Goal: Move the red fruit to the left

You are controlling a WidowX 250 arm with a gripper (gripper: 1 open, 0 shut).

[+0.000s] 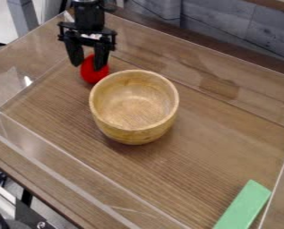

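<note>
We find the fruit (91, 72) resting on the table (216, 170) just left of the bowl (133, 106), with the gripper (88, 55) directly above it, jaws parted and straddling its top without a visible grip. We judge the move largely done, retreat remaining. The green block (244, 207) lies well apart; nothing obstructs.

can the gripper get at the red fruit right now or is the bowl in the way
Probably yes. The gripper hangs right over the red fruit, jaws apart around its top. The bowl sits beside it, apart, so nothing blocks a straight drop.
</note>
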